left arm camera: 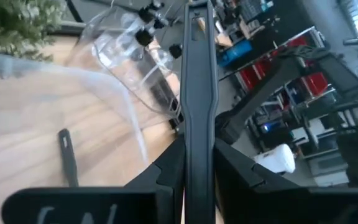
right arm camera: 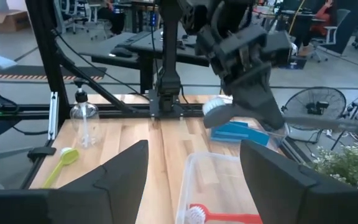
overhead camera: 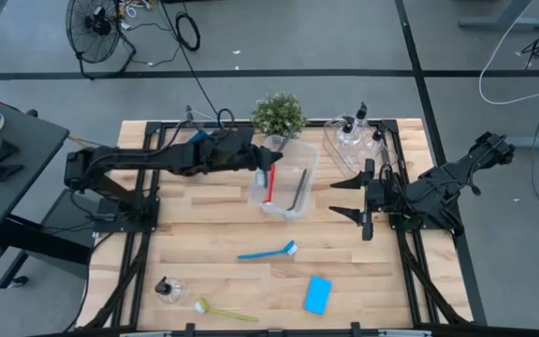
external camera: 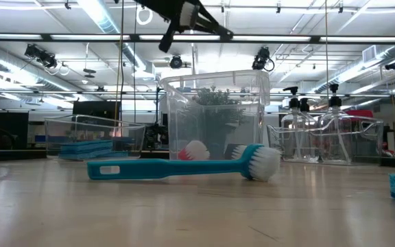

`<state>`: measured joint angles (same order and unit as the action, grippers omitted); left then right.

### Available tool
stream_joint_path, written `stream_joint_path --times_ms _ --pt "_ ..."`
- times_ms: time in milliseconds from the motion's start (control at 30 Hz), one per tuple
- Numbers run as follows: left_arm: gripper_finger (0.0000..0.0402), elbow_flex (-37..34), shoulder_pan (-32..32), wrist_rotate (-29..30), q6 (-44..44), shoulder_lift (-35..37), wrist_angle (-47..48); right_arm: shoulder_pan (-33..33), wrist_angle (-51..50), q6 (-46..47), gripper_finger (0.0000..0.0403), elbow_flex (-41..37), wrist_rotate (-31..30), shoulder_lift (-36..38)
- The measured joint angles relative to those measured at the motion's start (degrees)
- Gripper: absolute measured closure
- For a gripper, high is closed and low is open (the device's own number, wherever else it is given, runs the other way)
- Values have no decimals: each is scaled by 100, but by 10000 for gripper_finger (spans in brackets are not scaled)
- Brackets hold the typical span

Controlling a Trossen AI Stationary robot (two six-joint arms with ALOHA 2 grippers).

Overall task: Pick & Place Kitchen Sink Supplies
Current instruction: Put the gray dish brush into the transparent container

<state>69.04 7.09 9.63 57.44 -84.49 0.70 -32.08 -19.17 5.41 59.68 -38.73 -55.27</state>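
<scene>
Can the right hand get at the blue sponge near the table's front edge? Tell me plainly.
Probably yes. The right hand hangs open and empty over the table's right side, and the blue sponge lies flat on bare wood on that side, nothing stacked on it. The blue brush lies apart from it.

Two matte black jointed arms, each ending in a hand with flat, tapered black fingers (right arm camera: 128, 180).
</scene>
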Motion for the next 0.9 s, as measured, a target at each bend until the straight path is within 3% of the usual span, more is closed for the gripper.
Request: stream_joint_path --times_ms 767,900 --pt "323 -2 208 -389 63 -605 380 0 51 -13 147 0 -254 2" --pt "304 -2 208 -412 -3 -605 381 0 49 -14 147 0 -237 2"
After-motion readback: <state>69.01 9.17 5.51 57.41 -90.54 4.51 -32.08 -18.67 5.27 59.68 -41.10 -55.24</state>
